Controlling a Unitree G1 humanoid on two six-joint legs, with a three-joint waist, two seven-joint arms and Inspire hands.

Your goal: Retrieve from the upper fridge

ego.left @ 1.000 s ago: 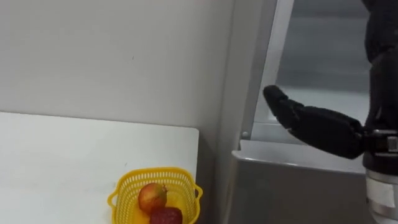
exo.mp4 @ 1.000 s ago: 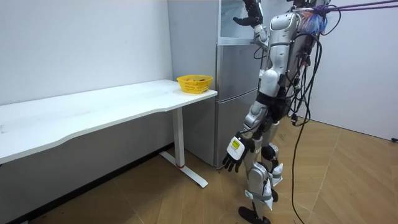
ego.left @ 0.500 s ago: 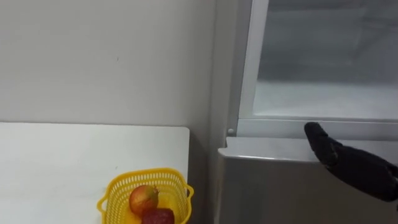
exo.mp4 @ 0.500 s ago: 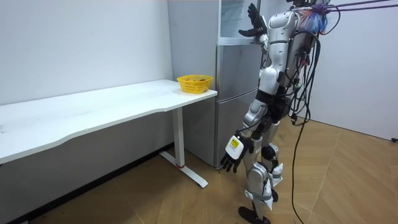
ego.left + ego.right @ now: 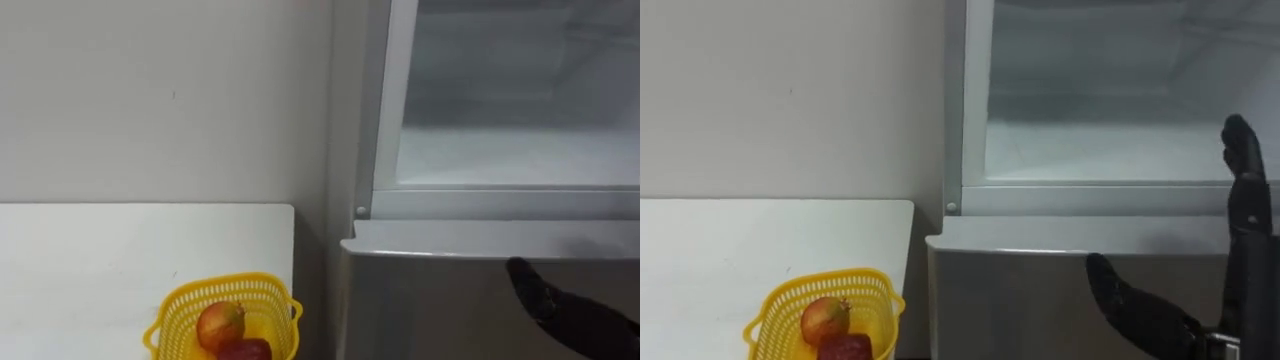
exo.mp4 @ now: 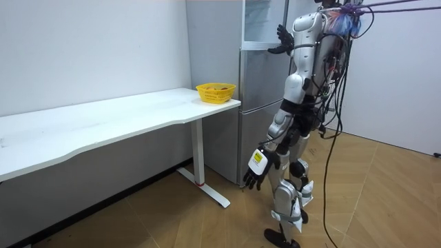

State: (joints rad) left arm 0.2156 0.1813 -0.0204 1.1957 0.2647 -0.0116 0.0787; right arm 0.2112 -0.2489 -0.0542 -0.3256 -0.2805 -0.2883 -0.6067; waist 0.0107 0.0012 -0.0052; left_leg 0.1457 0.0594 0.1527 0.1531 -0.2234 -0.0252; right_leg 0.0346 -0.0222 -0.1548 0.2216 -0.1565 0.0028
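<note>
In front of the grey fridge (image 6: 258,103) the robot stands with its right hand (image 5: 1243,230) held up high. The hand is wide open. Its fingers (image 5: 1238,160) point straight up and its thumb (image 5: 1125,300) sticks out far to the left. The palm is cut off at the bottom edge, so only part of the hand can be seen. Just behind and above the fingers is the upper fridge compartment (image 5: 1110,150), which stands open. Inside it looks pale and foggy, and it is hard to make out what lies on the shelf. Behind the thumb is the shut lower door (image 5: 1010,300). You cannot tell if the hand touches the fridge. Far to the left of the hand, and lower down, a yellow basket (image 5: 820,280) sits at the end of a white table (image 5: 730,250), close to the fridge. In the basket are an apple (image 5: 823,320) and a red fruit (image 5: 845,348) that is cut off at the bottom. The left hand (image 6: 256,165) hangs down by the robot's leg with loose fingers.
</note>
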